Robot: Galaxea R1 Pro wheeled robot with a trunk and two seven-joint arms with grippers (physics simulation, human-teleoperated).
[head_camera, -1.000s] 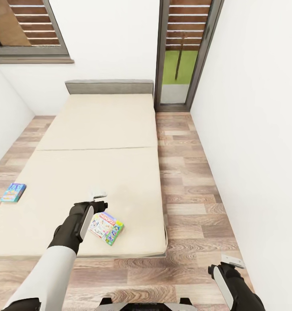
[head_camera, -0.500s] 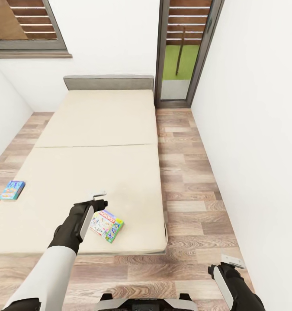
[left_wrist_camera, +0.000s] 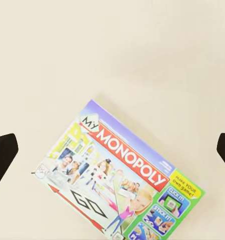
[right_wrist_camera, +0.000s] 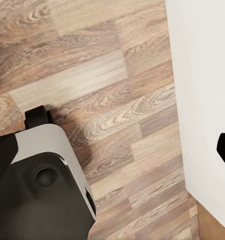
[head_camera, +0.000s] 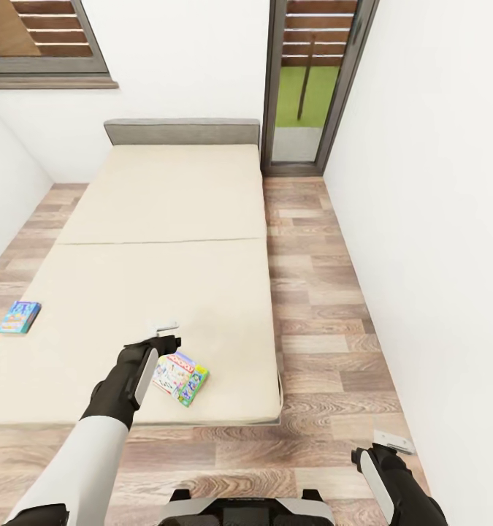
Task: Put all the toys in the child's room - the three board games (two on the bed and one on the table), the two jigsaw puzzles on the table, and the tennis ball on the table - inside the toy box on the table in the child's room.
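A colourful Monopoly board game (head_camera: pixel 179 377) lies flat on the beige bed (head_camera: pixel 158 219), near its front right corner. My left gripper (head_camera: pixel 164 332) hovers just above the box's far left side, open, with the box (left_wrist_camera: pixel 117 187) seen between its dark fingertips (left_wrist_camera: pixel 2 155). A second board game (head_camera: pixel 18 317), blue, lies at the bed's left edge. My right gripper (head_camera: pixel 391 442) hangs low over the floor by the right wall, open and holding nothing. The table, toy box, puzzles and tennis ball are out of view.
A wood-plank floor strip (head_camera: pixel 312 292) runs between the bed and the white right wall (head_camera: pixel 436 219). A glass door (head_camera: pixel 304 95) stands at the far end, beside a window (head_camera: pixel 41 44). My base (right_wrist_camera: pixel 47 170) is near the bed's foot.
The whole picture has slid upward a little, so the camera has moved. Both arms keep their pose, and the board games lie where they were on the bed.
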